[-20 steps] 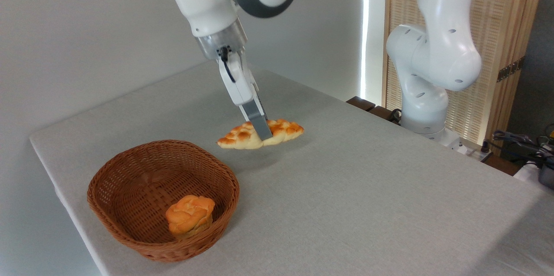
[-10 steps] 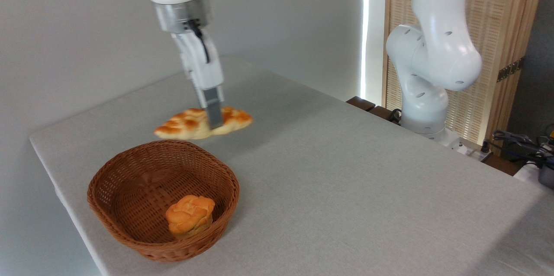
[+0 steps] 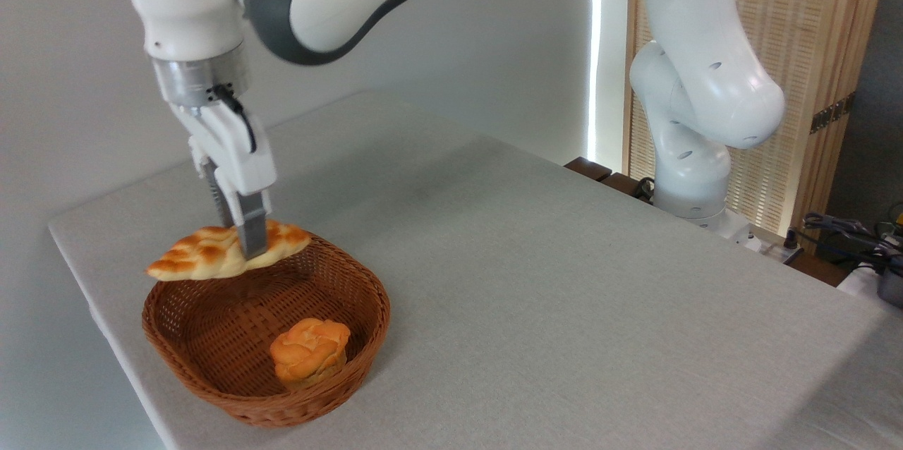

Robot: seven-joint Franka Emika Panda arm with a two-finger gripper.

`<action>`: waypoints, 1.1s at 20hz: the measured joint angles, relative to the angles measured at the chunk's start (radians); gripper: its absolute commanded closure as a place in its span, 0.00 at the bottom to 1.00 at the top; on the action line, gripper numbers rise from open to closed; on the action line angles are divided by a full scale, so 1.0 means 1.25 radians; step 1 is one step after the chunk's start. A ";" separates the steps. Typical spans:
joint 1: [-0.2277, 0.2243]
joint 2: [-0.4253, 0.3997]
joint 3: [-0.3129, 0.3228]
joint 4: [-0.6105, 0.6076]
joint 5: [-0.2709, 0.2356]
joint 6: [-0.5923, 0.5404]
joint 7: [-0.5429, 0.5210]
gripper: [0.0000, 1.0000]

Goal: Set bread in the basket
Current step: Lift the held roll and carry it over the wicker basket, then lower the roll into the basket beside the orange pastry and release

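Note:
The bread (image 3: 204, 254), a long flat braided loaf with a golden-brown top, hangs in the air over the back rim of the basket (image 3: 353, 358). My gripper (image 3: 248, 247) is shut on the bread near its right half, fingers pointing down. The loaf lies roughly level, its left tip reaching past the basket's back-left rim. The basket is round brown wicker with low sides and stands near the table's front-left corner.
A small round orange bun (image 3: 309, 351) sits inside the basket at its front right. The grey-clothed table (image 3: 564, 309) stretches to the right. The arm's white base (image 3: 695, 175) stands at the table's back right, with cables beyond it.
My gripper has carried the bread leftward and toward the front, from above the table's middle to over the basket's back rim. The basket and bun have not moved.

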 measured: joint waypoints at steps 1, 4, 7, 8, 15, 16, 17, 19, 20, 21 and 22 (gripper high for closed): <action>-0.001 0.010 -0.009 0.000 0.003 0.009 -0.011 0.17; -0.002 0.026 -0.031 0.000 0.035 0.013 -0.019 0.05; -0.003 0.030 -0.033 0.000 0.043 0.013 -0.020 0.00; -0.003 0.031 -0.033 0.000 0.044 0.013 -0.020 0.00; -0.003 0.035 -0.034 0.000 0.078 0.012 -0.020 0.00; -0.003 0.035 -0.036 0.000 0.087 0.011 -0.020 0.00; -0.004 0.035 -0.039 0.000 0.092 0.011 -0.020 0.00; -0.005 0.035 -0.042 -0.001 0.096 0.011 -0.020 0.00; -0.005 0.035 -0.042 0.000 0.096 0.011 -0.020 0.00; -0.005 0.035 -0.042 0.001 0.096 0.011 -0.020 0.00; -0.004 0.034 -0.041 0.003 0.096 0.012 -0.021 0.00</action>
